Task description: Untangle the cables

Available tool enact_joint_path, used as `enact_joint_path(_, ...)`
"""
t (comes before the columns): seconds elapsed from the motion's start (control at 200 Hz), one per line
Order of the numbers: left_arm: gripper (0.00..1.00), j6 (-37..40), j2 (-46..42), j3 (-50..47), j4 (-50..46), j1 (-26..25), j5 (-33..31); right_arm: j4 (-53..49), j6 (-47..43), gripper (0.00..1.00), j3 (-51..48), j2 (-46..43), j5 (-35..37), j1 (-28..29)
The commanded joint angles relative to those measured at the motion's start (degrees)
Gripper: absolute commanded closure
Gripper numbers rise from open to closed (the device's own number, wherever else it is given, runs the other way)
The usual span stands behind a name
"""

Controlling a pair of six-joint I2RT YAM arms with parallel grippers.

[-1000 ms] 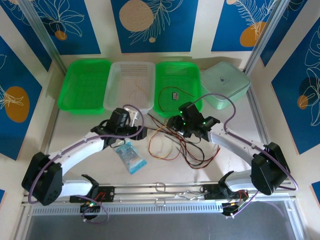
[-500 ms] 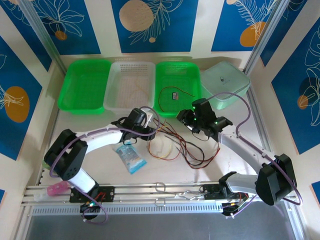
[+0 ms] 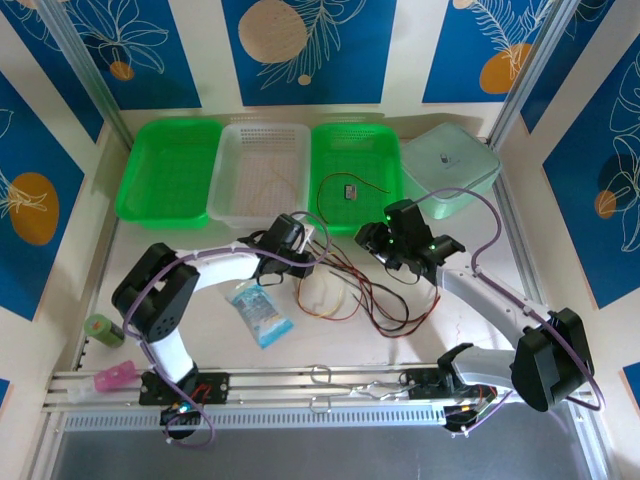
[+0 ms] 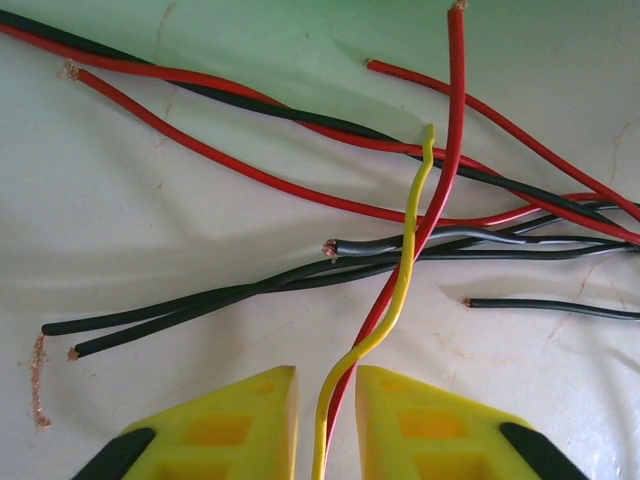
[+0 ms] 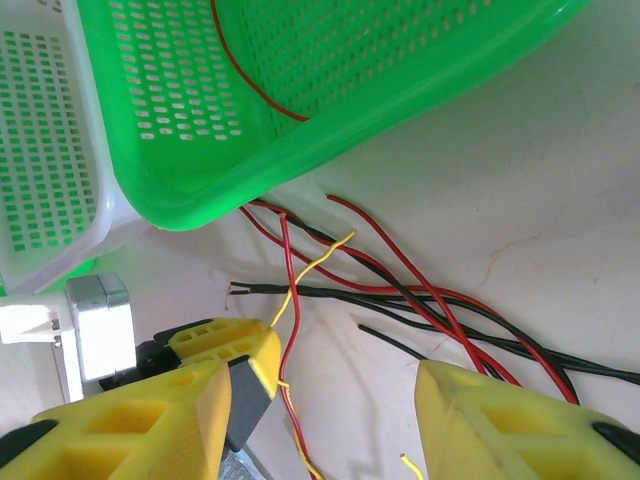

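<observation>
yellow cable (image 4: 400, 290) was the target. in the left wrist view it ran from 6 o'clock up toward 12, crossing a black pair (image 4: 250, 292) and lying against a red cable (image 4: 445, 180).

left tool (image 4: 327, 388) sat astride the yellow cable, its jaws drawn close on either side. a sliver of gap showed, so it was not clenched as far as i could see. the red cable passed through the same gap.

right tool (image 5: 325, 388) was spread wide, grasping nothing, above the bundle.

cables (image 3: 350, 290) lay in a loose tangle mid-surface (image 3: 300, 350), at 6 o'clock of the middle green tray (image 3: 318, 212). the left tool was at the tangle's 10 o'clock edge and the right tool at its 1 o'clock.

judged step: taking hold of the yellow cable near its free end, to draw it clear.

next move, my reading: clamp on the yellow alone and shed the red from the gap. then pull slowly toward 6 o'clock, along the cable's own line. the right tool could pin the red and black strands so they don't drag along.
</observation>
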Motion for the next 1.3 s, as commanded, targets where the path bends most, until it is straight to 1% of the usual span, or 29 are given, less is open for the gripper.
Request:
enact_joint_path(0.0, 0.85, -0.1, 0.3, 0.7, 0.9, -0.7, 0.0, -0.9, -0.5, 0.48, -1.0, -1.6, 0.6, -0.4)
enact_joint_path(0.07, 0.86, 0.0, -0.1, 0.3, 1.3, -0.7, 0.1, -0.9, -0.6, 0.49, -1.0, -1.7, 0.5, -0.4)
enact_joint_path(0.16, 0.78, 0.0, 0.2, 0.4, 1.4, -0.7, 0.4, -0.9, -0.7, 0.49, -0.9, -1.8, 0.4, -0.5)
enact_joint_path(0.265, 0.76, 0.0, 1.5, 1.0, 1.3, -0.9, 1.0, -1.0, -0.8, 0.48, -0.6, -1.8, 0.3, -0.5)
enact_joint_path(0.34, 0.82, 0.1, 2.1, 1.3, 1.4, -1.1, 1.1, -1.2, -0.9, 0.49, -0.5, -1.9, 0.2, -0.5)
enact_joint_path(0.43, 0.95, 0.3, 2.1, 1.4, 1.0, -1.3, 0.6, -1.6, -1.2, 0.49, -0.3, -2.3, 0.4, -0.6)
enact_joint_path(0.525, 1.00, 0.9, 0.9, 1.4, 0.4, -1.3, 0.0, -1.9, -1.3, 0.49, -0.3, -3.0, 0.7, -0.8)
enact_joint_path(0.71, 1.00, 4.1, -4.1, 2.8, -5.4, -1.7, 0.3, -1.9, -1.7, 0.49, -0.5, -4.4, 1.1, -1.1)
enact_joint_path(0.8, 1.00, 5.9, -7.8, 2.9, -8.2, -1.8, 0.6, -1.6, -1.7, 0.49, -0.8, -4.8, 1.3, -1.2)
enact_joint_path(0.945, 1.00, 8.3, -14.0, 4.2, -13.3, -1.9, -0.8, -0.4, -2.0, 0.49, -0.8, -5.2, 0.9, -1.5)
enact_joint_path(1.111, 1.00, 12.0, -19.5, 7.7, -18.9, -1.8, -1.5, 4.9, -4.2, 0.48, -0.9, -6.2, -2.2, -2.0)
enact_joint_path(1.296, 1.00, 13.5, -22.6, 13.4, -22.4, -1.2, 0.8, 20.3, -9.1, 0.47, -3.4, -9.1, -10.0, -2.3)
